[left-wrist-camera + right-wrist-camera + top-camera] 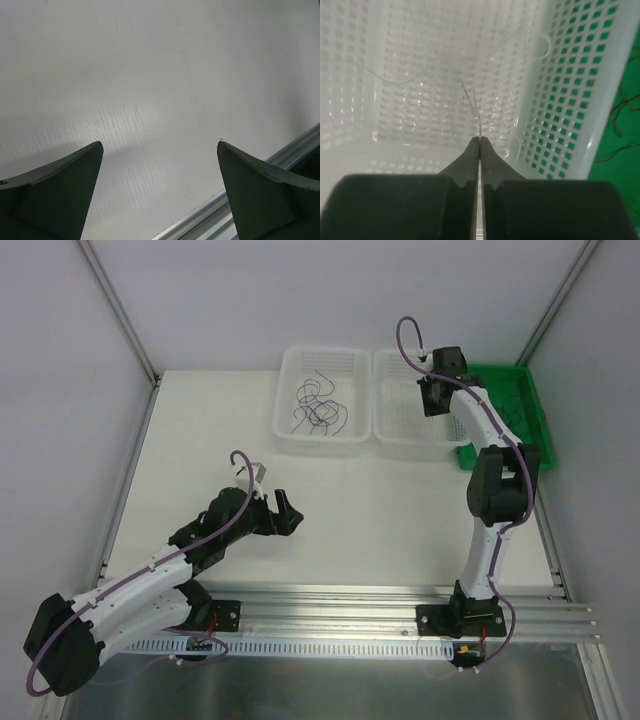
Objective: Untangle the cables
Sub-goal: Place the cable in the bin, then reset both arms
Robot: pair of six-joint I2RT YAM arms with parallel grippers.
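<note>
Nearest, well short of the left basket point(320, 448), the left gripper point(284, 512) hovers over the matte, finely ribbed table point(150, 75). Its wedge-shaped black fingers point(60, 190) are spread wide and hold nothing. In that perforated white plastic basket lie the cables point(318, 408), thin dark curly loops. Just right of it, over a twin basket point(560, 100), the right gripper point(479, 140) is clenched. A hair-thin pale strand point(470, 102) meets its tips; I cannot tell whether it is pinched.

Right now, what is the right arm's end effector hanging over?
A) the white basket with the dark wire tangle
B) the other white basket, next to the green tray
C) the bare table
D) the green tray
B: the right end effector hangs over the right white basket beside the green tray, while the dark cables lie in the left white basket.
</note>
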